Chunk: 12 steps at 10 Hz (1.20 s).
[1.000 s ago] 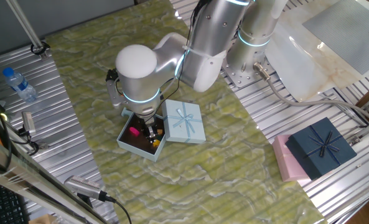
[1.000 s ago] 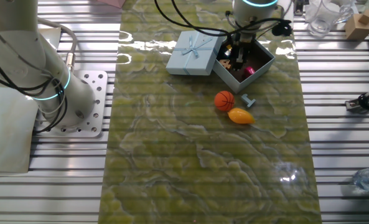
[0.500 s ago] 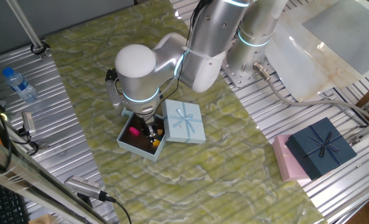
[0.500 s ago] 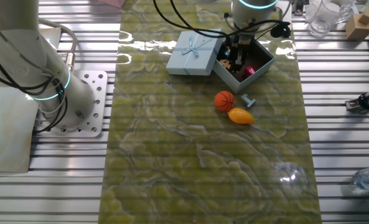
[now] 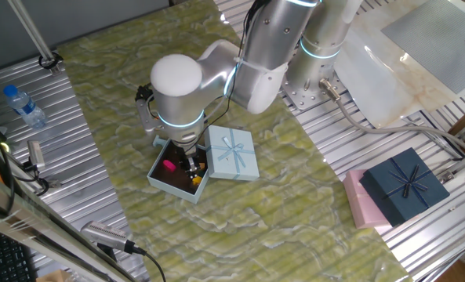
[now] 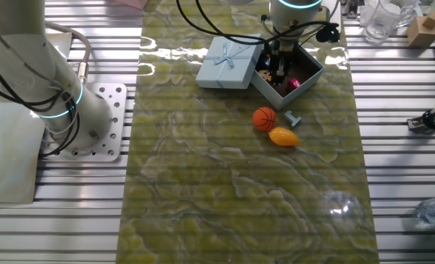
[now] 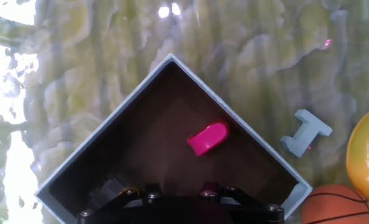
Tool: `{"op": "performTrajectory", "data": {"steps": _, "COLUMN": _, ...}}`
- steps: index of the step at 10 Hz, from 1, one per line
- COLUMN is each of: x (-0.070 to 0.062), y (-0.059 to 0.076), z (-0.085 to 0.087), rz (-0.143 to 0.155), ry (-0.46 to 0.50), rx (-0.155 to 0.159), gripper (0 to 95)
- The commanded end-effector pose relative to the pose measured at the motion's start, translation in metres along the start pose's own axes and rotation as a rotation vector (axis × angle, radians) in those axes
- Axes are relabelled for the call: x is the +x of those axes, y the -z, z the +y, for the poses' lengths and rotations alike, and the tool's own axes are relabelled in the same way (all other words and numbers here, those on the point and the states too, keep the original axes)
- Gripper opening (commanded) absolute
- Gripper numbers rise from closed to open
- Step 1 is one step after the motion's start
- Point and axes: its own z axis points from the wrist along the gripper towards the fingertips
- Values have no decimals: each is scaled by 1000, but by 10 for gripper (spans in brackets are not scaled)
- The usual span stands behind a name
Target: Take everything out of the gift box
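The pale-blue gift box stands open with its dark brown inside showing, and its lid with a bow lies against it. My gripper reaches down into the box; its fingers are partly open, with nothing held between them. A magenta piece lies on the box floor ahead of the gripper. Small yellow and orange bits sit by the fingers. Outside the box rim lie an orange basketball, a yellow-orange mango-like fruit and a pale-blue H-shaped piece.
A navy box with a bow rests on a pink box at the table's right edge. A water bottle lies on the metal slats at the left. The arm's base is bolted beside the green mat.
The arm's white joint has shifted slightly to the right above the box. The gripper stays inside the box, and the toys have not moved.
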Motion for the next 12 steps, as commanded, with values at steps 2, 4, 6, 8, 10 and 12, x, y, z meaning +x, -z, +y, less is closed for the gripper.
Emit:
{"op": "performTrajectory", "data": {"steps": 2, "x": 3, "y": 0, "z": 3, "rz": 7, "ry": -8, "rx": -11, "gripper": 380}}
{"op": "performTrajectory", "data": {"steps": 4, "x": 9, "y": 2, "z": 8, "rz": 5, "ry": -10, "rx": -10, "gripper": 380}}
{"op": "performTrajectory", "data": {"steps": 6, "x": 11, "y": 2, "z": 7, "rz": 5, "ry": -7, "rx": -8, "gripper": 380}}
{"op": "performTrajectory", "data": {"steps": 8, "x": 11, "y": 1, "z": 6, "rz": 3, "ry": 2, "rx": -18, "gripper": 380}}
{"op": "performTrajectory", "data": {"steps": 10, "x": 11, "y": 1, "z": 6, "rz": -1, "ry": -4, "rx": -17, "gripper": 380}}
{"op": "performTrajectory", "data": {"steps": 12, "x": 11, "y": 1, "z": 6, "rz": 4, "ry": 5, "rx": -16, "gripper": 380}}
